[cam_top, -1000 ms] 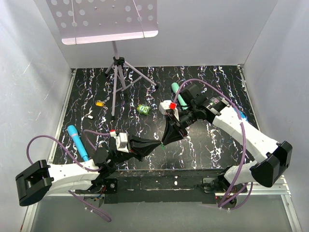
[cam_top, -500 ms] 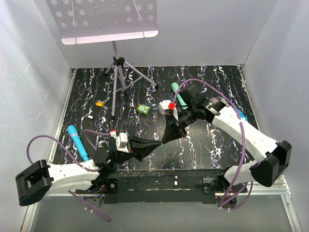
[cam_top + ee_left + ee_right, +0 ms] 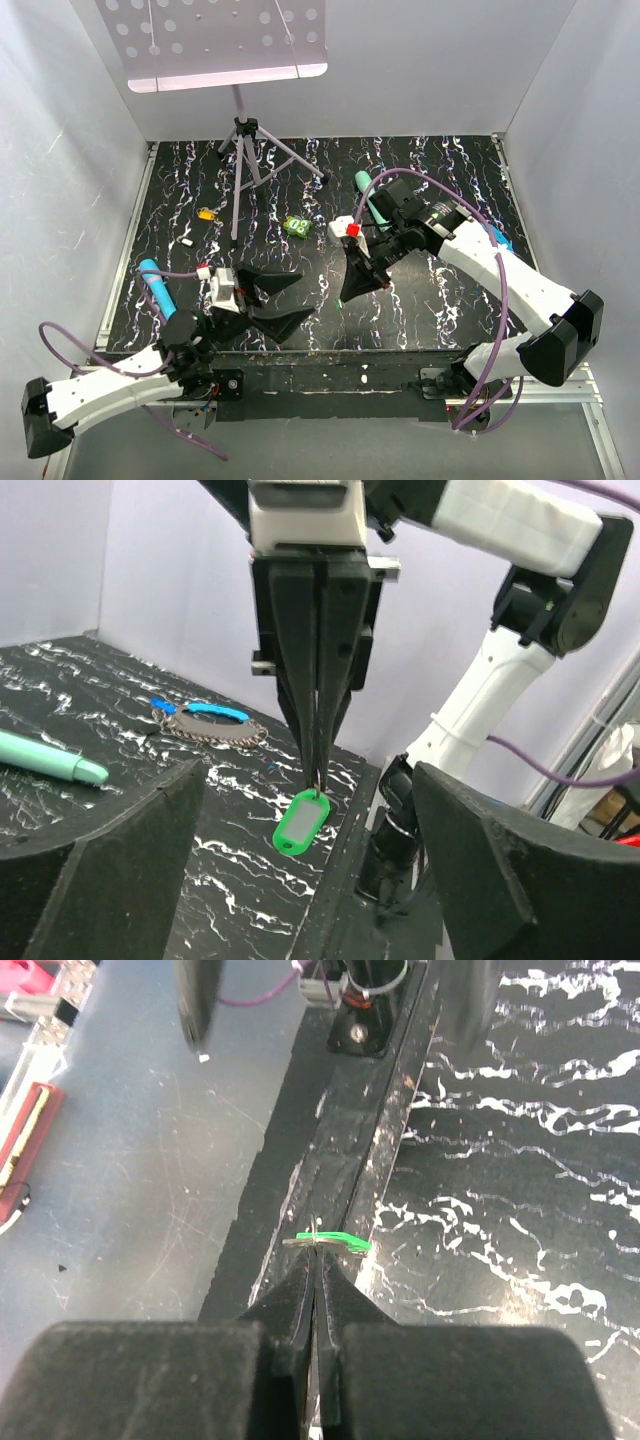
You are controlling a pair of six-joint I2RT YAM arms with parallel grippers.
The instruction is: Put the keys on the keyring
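Foreground, left: left gripper (image 3: 283, 301), parted wide, grasps nothing. Just right of it, above the near edge of the table (image 3: 420, 300): right gripper (image 3: 318, 773), clenched on the light green key (image 3: 301, 821), dangles it from the fingertips. Farther back, right, flat on the table: keyring (image 3: 205, 720). Far left: yellow-orange key (image 3: 206, 213).

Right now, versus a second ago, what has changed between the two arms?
The left gripper opened its jaws and pulled back to the left, away from the green key where both arms met. The right gripper has closed on the green key, which dangles from its tips. The keyring has not moved.
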